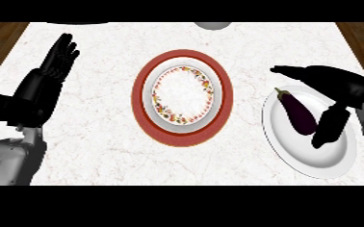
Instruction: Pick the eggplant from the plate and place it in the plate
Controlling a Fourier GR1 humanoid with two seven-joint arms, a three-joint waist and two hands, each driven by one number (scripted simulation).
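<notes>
Head view shows the eggplant lying on the plain white plate at the right of the marble counter, stem end toward the far side, with the right hand spread above and beside it, fingers apart and not yet closed on anything. The step in hand looks like the approach to the grasp. To do it well, the hand should settle so that thumb and fingers straddle the eggplant across its thick middle rather than near the tapering stem, then close before lifting, keeping clear of the plate's rim. One dark finger hangs just beside the eggplant's near end; another reaches toward the centre of the counter. The patterned plate, sitting on a red charger in the middle, appears to be the destination and is well apart from the eggplant. The left hand rests open at the left edge, fingers straight and pointing away.
</notes>
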